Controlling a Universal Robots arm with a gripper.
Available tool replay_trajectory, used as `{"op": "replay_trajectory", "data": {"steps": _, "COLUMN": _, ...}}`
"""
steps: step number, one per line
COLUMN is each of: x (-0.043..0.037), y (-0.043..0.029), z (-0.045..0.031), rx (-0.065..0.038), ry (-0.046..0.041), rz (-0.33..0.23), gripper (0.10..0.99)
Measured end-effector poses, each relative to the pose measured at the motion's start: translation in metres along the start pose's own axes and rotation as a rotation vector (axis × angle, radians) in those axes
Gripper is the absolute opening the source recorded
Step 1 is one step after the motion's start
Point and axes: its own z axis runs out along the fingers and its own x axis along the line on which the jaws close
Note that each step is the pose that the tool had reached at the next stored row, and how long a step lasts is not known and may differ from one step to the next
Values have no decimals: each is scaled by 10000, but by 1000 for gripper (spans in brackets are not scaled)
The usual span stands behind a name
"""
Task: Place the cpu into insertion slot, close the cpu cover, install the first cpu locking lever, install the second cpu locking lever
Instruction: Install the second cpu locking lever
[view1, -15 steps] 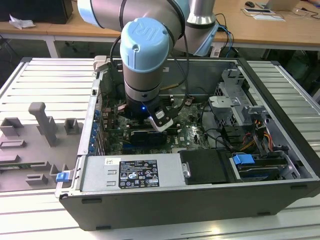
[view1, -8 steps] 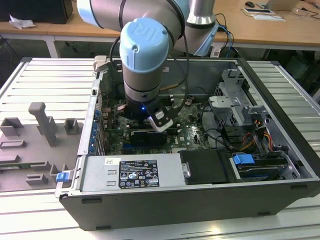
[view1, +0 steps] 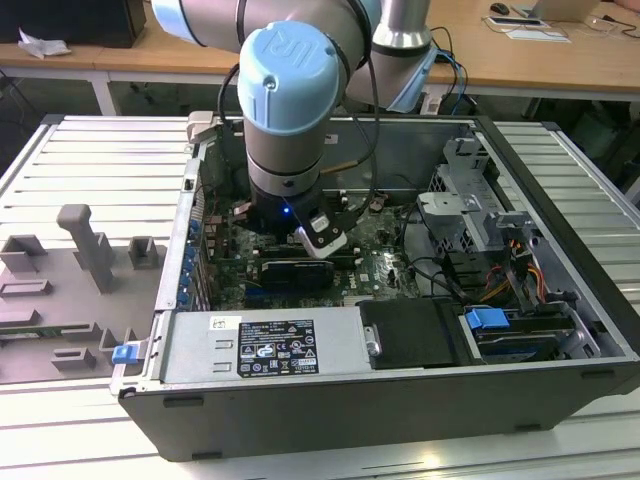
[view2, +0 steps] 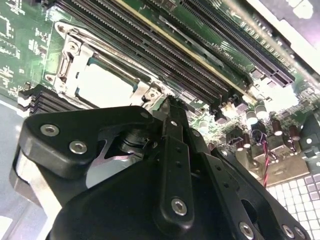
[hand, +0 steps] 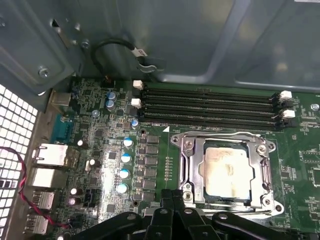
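The cpu, a pale square chip, lies flat in the insertion slot on the green motherboard. The silver cpu cover is folded down around it, and the chip shows through its cut-out. A thin wire lever runs along the socket's edge by the memory slots. My gripper is shut with its black fingertips together. It holds nothing and hovers just beside a corner of the socket. In the exterior view the arm's wrist reaches down into the open computer case.
Long black memory slots run next to the socket. Capacitors and rear ports stand nearby, with the case wall behind. A black graphics card, power supply and drive cage fill the case.
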Motion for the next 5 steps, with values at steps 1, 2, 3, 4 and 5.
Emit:
{"op": "replay_trajectory", "data": {"steps": 1, "x": 0, "y": 2, "z": -6, "rx": 2, "ry": 1, "rz": 0, "gripper": 106}}
{"op": "replay_trajectory", "data": {"steps": 2, "x": 0, "y": 8, "z": -24, "rx": 1, "ry": 1, "rz": 0, "gripper": 106}}
{"op": "replay_trajectory", "data": {"steps": 3, "x": 0, "y": 11, "z": -33, "rx": 1, "ry": 0, "rz": 0, "gripper": 106}}
{"op": "replay_trajectory", "data": {"steps": 4, "x": 0, "y": 14, "z": -42, "rx": 1, "ry": 1, "rz": 0, "gripper": 106}}
{"op": "replay_trajectory", "data": {"steps": 5, "x": -1, "y": 19, "z": -52, "rx": 0, "ry": 0, "rz": 0, "gripper": 106}}
